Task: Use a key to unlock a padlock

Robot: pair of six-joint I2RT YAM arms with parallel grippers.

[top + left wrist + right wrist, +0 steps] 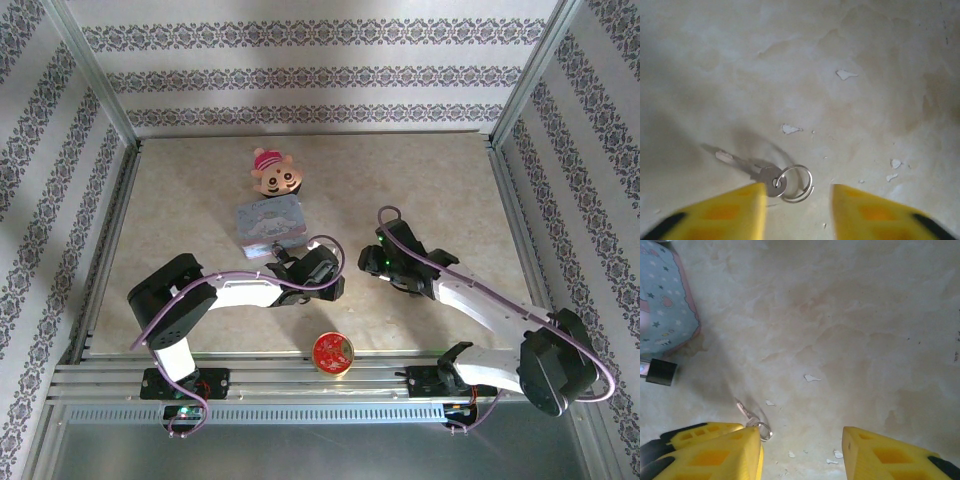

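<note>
Left gripper (797, 215): jaws standing open, its yellow fingers (735, 212) showing in the lower corners of the left wrist view and gripping nothing. Key (769, 179): lying flat on the table (850, 45) at lower centre of that view, its head just beside the tip of the left-hand finger, its blade pointing toward the upper left into shadow; whether finger and key are touching cannot be told. Key ring (799, 183): a thin wire loop threaded through the key's head, lying in the gap between the two fingers. Right gripper (801, 455): jaws likewise standing open and holding nothing; in the right wrist view the key is lying at lower left, its ring against the tip of the left-hand finger. Padlock (661, 372): a small dark block lying at the left edge of the right wrist view, well apart from the key, just below the pastel-blue tin (662, 305) filling the upper left corner. Overhead view: both arms are reaching toward each other near mid-frame with a gap between the grippers, the tin sitting just above them, a bear-faced toy (276, 172) lying above the tin, a red round object (332, 353) resting at lower centre.
</note>
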